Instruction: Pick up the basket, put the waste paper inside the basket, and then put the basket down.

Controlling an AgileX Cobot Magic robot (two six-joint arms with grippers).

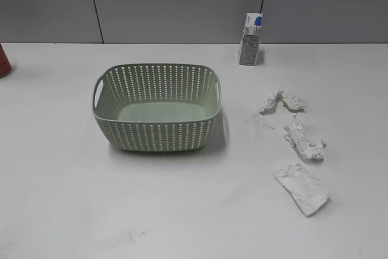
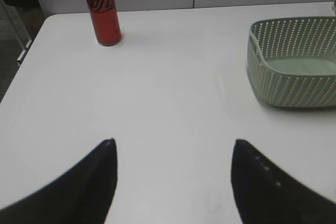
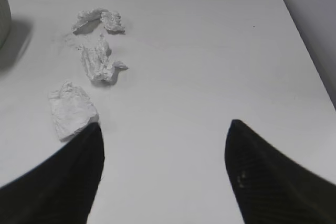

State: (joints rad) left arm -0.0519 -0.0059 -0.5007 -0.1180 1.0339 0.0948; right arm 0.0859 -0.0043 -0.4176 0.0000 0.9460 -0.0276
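Note:
The sage-green basket (image 1: 156, 108) stands empty on the white table, left of centre; it also shows at the right of the left wrist view (image 2: 294, 61). Three white waste paper pieces lie to its right: a twisted one (image 1: 282, 100), a second twisted one (image 1: 303, 140) and a flatter one (image 1: 301, 187). The right wrist view shows them too, the far one (image 3: 98, 20), the middle one (image 3: 97, 58) and the flat one (image 3: 72, 109). My left gripper (image 2: 174, 142) is open and empty, well left of the basket. My right gripper (image 3: 165, 124) is open and empty, with the flat piece by its left finger. Neither gripper shows in the exterior view.
A white-grey carton with a blue top (image 1: 250, 39) stands upright at the back, right of the basket. A red drink can (image 2: 102, 9) stands at the far left of the table. The table's right edge (image 3: 304, 40) runs close by the right arm.

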